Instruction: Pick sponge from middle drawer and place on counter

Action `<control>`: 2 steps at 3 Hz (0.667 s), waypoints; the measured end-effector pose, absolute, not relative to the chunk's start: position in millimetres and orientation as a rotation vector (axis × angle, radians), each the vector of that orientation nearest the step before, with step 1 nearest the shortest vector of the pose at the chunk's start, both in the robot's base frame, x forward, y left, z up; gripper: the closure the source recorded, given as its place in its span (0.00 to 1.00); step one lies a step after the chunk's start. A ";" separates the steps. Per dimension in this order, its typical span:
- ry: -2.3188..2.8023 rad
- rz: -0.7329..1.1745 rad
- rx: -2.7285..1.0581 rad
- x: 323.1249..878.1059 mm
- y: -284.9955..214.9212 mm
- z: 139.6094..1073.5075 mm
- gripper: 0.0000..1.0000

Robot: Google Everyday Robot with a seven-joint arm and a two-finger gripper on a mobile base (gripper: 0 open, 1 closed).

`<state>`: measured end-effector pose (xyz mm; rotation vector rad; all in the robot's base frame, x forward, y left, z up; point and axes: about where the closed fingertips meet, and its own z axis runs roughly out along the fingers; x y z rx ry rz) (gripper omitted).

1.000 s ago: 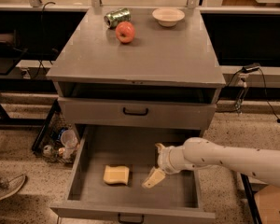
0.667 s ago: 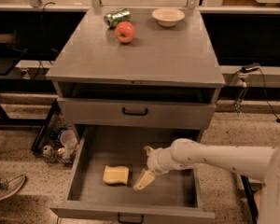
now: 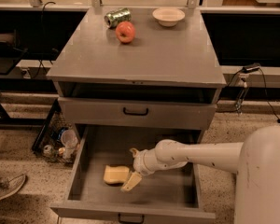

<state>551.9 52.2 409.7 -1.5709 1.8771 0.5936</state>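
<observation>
**Counter.** You have a flat grey counter (image 3: 168,55) on top of the cabinet. Three items sit at its far end: a red apple (image 3: 125,32), a green can (image 3: 117,17) lying on its side just behind the apple, and a pale bowl (image 3: 168,16) to the right, apart from both. The near half of the top is bare grey.

**Cabinet front.** Under the top runs a dark open slot. Below it, one drawer front (image 3: 136,112) is closed and carries a small dark handle. The middle drawer (image 3: 177,190) is pulled well out, showing a flat grey floor and tall side walls.

**Sponge.** The sponge (image 3: 115,175) lies flat on the drawer floor, left of centre and apart from the walls.

**Gripper.** Your gripper (image 3: 131,167) is down inside the drawer, at the sponge's right edge. Its two cream fingers (image 3: 132,181) are spread wide; the lower one lies against the sponge's near right corner. It has hold of nothing. The white arm (image 3: 200,154) reaches in from the right.

**Room.** The floor (image 3: 252,125) is speckled stone. A wire rack of clutter (image 3: 56,139) stands beside the cabinet's left side. A shoe (image 3: 7,188) shows at the left edge. Cables (image 3: 245,76) hang on the right.
</observation>
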 end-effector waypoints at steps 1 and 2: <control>1.874 0.614 -1.588 557.5 73.3 394.3 0.00; 1.910 0.652 -1.606 553.7 84.4 370.0 0.00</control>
